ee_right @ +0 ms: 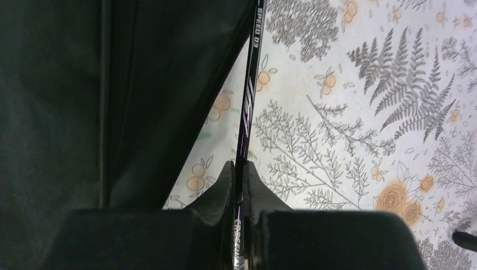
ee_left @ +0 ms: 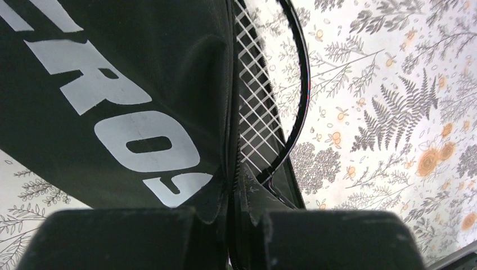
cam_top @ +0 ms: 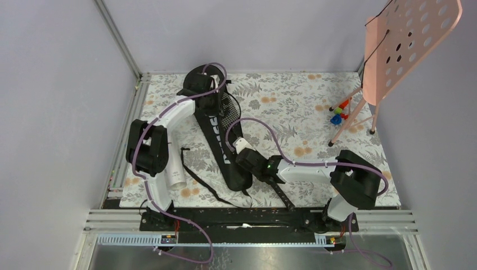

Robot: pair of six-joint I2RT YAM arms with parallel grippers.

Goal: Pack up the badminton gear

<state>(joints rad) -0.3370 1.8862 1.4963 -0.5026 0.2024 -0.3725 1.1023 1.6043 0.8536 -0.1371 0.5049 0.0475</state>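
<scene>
The black bag [cam_top: 216, 132] with white lettering lies slantwise on the flowered table. My left gripper [cam_top: 216, 106] is at its upper part, shut on the bag's [ee_left: 112, 84] zipper edge, as the left wrist view shows with the gripper [ee_left: 236, 181]. A strung racket head [ee_left: 259, 112] pokes out of the opening beside it. My right gripper [cam_top: 244, 149] is at the bag's lower right, shut on the thin racket shaft [ee_right: 250, 84], seen clamped in the gripper [ee_right: 241, 169]. The racket's grip [cam_top: 281, 194] trails toward the near edge. The bag [ee_right: 67, 112] fills the left of that view.
A pink perforated board [cam_top: 408, 39] on a thin-legged stand stands at the far right corner, with small coloured toys [cam_top: 339, 112] at its feet. The bag's black strap [cam_top: 197, 180] loops on the table near my left arm. A metal rail [cam_top: 253, 216] borders the near edge.
</scene>
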